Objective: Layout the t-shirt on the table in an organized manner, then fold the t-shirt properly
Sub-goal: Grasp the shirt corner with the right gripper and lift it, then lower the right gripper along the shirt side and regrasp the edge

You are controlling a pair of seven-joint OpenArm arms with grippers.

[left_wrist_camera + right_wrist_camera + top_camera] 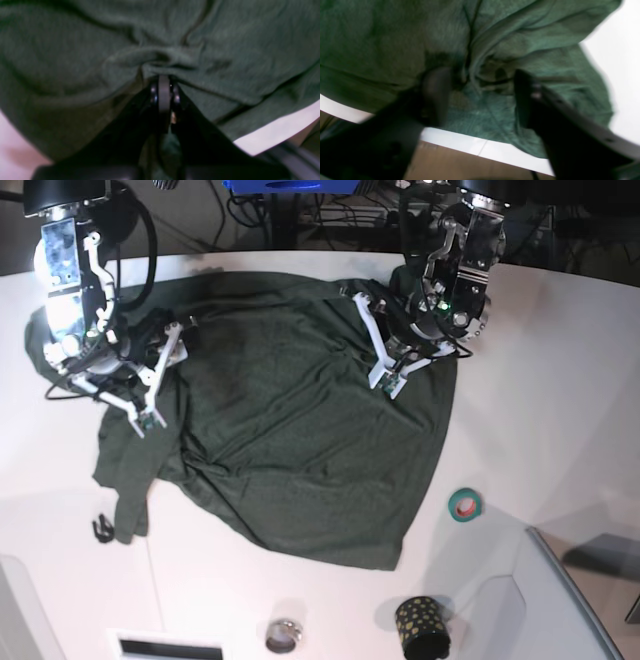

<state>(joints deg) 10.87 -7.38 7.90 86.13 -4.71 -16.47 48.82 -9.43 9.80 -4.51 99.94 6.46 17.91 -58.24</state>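
A robotics lab: 2 arms over a white table (560, 360), cables (330, 215) tangled behind it.

Both arms are built from silver-grey metal housings with black joints and black cables looping behind them. Just back of the left gripper (383, 370) a small green light glows on the dark wrist body; white brackets run forward from it to the tip. The right gripper (150, 395) has the same white struts. Up close, the left fingers (163, 95) are matte black, with small shiny screws either side. The right fingers (436, 92) are black too, blurred.
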